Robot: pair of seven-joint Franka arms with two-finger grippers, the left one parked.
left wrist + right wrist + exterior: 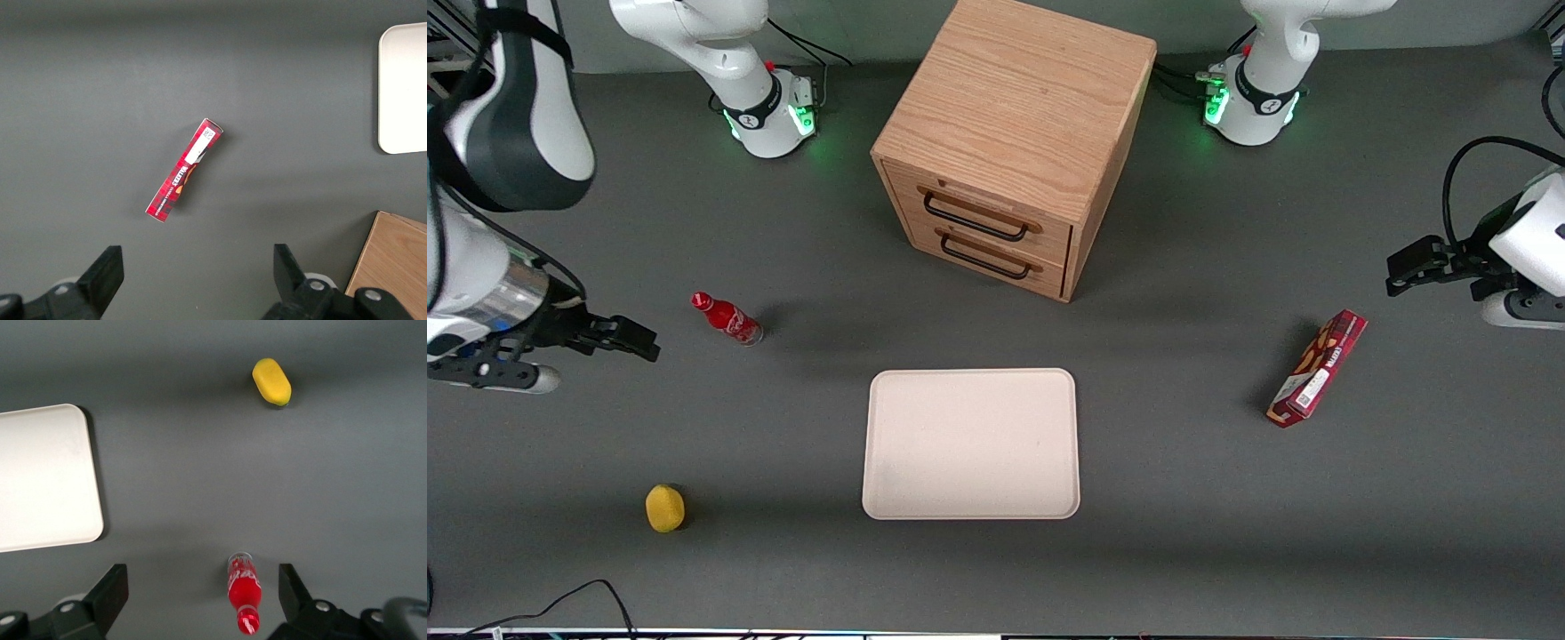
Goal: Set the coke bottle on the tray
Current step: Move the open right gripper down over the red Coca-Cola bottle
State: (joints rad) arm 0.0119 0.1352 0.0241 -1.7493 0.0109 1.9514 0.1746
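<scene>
Hovering above the surface (1192, 551) at the working arm's end, our gripper (636, 342) is spreading its 2 black fingers (110, 593) wide, grasping nothing. We are seeing the coke bottle (727, 319) lying just beside the fingertips, near them but apart, its red cap pointing toward the gripper in the front view. The tray (971, 444) is lying flat at the middle of the surface, nearer to the front camera than the wooden cabinet (1014, 142), well apart from the bottle.

Our right wrist view is showing the bottle between the open fingers from above, with its clear base and white lettering, plus 2 rounded corners of the tray and the yellow lemon-like object (271, 381). Only the front view is showing the cabinet's 2 drawers with dark wire handles. The left wrist view is giving us the red snack box (184, 170) toward the parked arm's end, a slim cardboard carton with a white label.

The tray is looking matte, cream, low-rimmed and bare; the surface is looking dull grey.
</scene>
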